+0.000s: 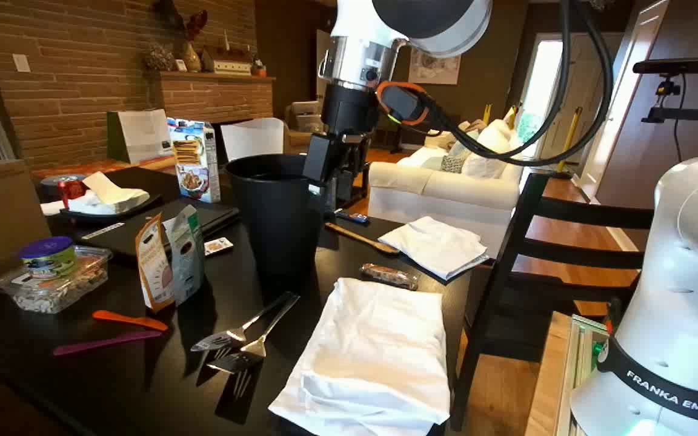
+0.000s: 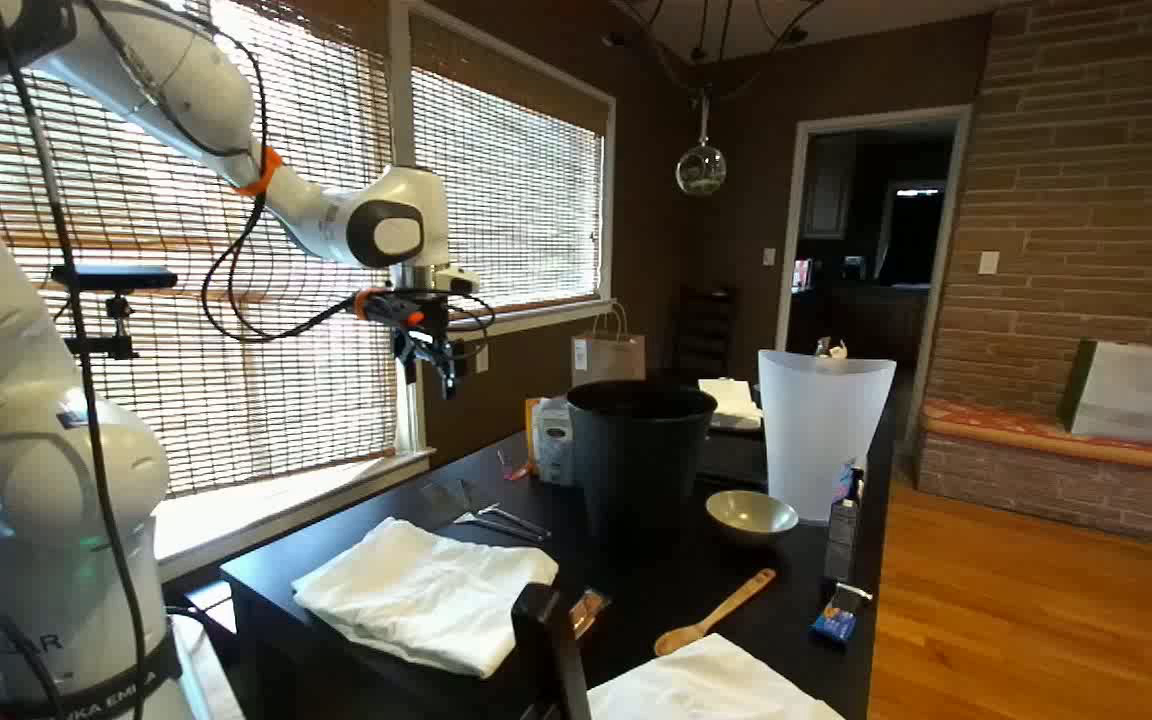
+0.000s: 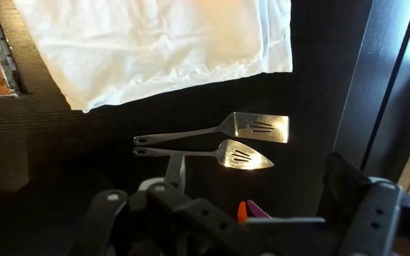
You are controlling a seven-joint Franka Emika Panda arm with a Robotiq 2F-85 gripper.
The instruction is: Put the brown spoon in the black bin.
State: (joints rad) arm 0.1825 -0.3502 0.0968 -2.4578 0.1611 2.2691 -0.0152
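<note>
pincer (image 3: 256, 165) above worktop (image 2: 656, 588), jaws spread wide apart. brown spoon (image 2: 726, 608) lies on the worktop, outside the black bin (image 2: 636, 470), bowl end just beside a folded white cloth (image 2: 716, 690); contact with cloth unclear.

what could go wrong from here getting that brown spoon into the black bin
Crossing to the spoon, the open pincer might knock the tall bin. A cloth lies right by the spoon's bowl end, so it could get pinched too. And the wrist view shows metal utensils but no spoon, so a descent here may catch those instead.
</note>
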